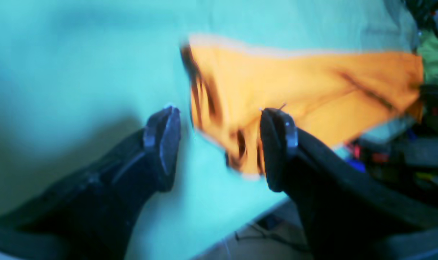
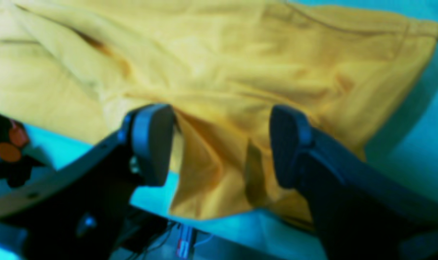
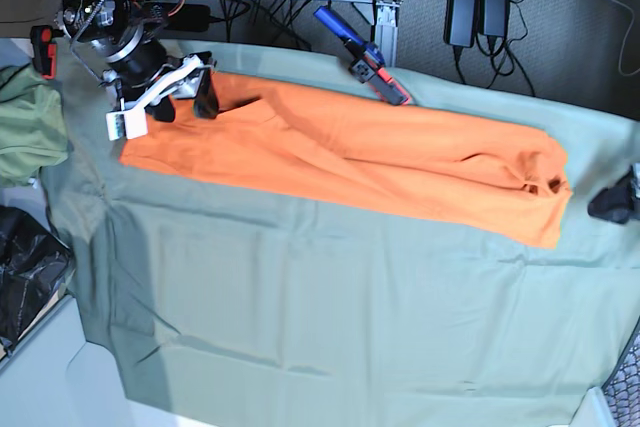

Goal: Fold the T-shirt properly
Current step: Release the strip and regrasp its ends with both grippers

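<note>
The orange T-shirt [image 3: 340, 157] lies as a long folded strip across the far part of the grey-green table cloth [image 3: 300, 327]. My right gripper [image 3: 188, 102] is open over the strip's left end. In the right wrist view its jaws [image 2: 219, 144] stand wide apart above a creased corner of the T-shirt [image 2: 219, 72] near the table edge, empty. My left gripper [image 3: 612, 202] sits just off the strip's right end. In the blurred left wrist view it [image 1: 222, 144] is open and empty, with a corner of the T-shirt [image 1: 294, 86] just beyond its fingertips.
An olive-green bunched garment [image 3: 25, 122] lies at the table's left edge and also shows in the left wrist view [image 1: 435, 57]. A blue and red clamp tool [image 3: 365, 65] rests at the back edge by the shirt. A black bag [image 3: 25, 272] is on the floor at left.
</note>
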